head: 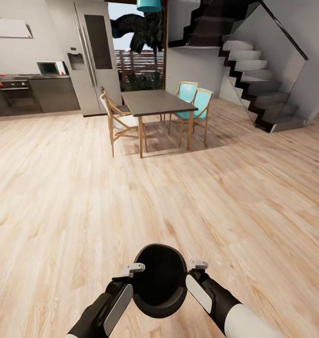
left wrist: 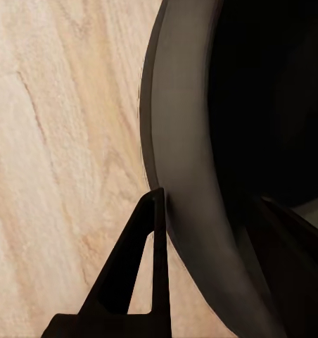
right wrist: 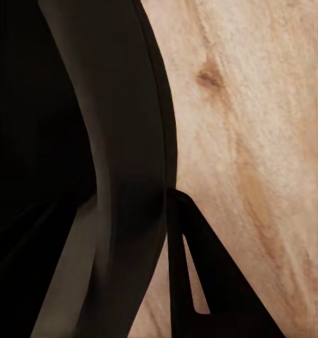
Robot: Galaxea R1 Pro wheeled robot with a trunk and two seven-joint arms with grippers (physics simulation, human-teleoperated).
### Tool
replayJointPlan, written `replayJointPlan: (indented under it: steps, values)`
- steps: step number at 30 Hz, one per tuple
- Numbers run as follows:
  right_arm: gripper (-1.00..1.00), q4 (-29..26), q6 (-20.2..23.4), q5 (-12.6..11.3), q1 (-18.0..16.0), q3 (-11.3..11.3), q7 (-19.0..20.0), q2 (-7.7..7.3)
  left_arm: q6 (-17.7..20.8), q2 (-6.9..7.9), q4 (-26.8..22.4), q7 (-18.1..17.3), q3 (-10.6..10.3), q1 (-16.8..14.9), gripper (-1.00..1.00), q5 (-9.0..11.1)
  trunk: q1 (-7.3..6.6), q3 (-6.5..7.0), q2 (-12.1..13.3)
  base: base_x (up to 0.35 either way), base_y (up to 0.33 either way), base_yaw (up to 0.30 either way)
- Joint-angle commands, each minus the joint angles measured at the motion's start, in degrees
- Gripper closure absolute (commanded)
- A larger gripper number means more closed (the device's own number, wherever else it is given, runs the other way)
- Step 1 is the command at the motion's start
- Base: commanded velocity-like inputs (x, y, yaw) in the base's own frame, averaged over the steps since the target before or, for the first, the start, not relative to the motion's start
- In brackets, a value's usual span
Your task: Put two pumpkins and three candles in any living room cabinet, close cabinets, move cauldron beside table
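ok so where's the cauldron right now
In the head view the cauldron is low and central, held over the wood floor between the left hand and right hand, well short of the dining table.

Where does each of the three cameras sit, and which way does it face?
Head view: on the head, looking forward and down at both arms gripping the cauldron, dining table beyond.
Left wrist view: along the left gripper, clamped on the cauldron's rim.
Right wrist view: along the right gripper, likewise.
Shared: cauldron, wooden floor.
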Motion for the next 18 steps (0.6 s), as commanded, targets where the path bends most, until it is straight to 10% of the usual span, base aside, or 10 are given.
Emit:
replayJointPlan:
  steps: [1,18]
  values:
    - [1.0,0.0,0.3,-0.2,-0.1,0.3,-0.5,-0.06,-0.7,-0.01,-1.5,0.1,-0.4,0.0,1.0,2.6,0.03,-0.04,0.0,0.318,0.0,-0.104]
    - [1.0,0.0,0.3,-0.5,-0.1,0.3,-0.5,-0.06,-0.7,-0.01,-1.5,0.1,-0.4,0.0,1.0,2.5,0.03,-0.03,0.0,0.316,0.0,-0.074]
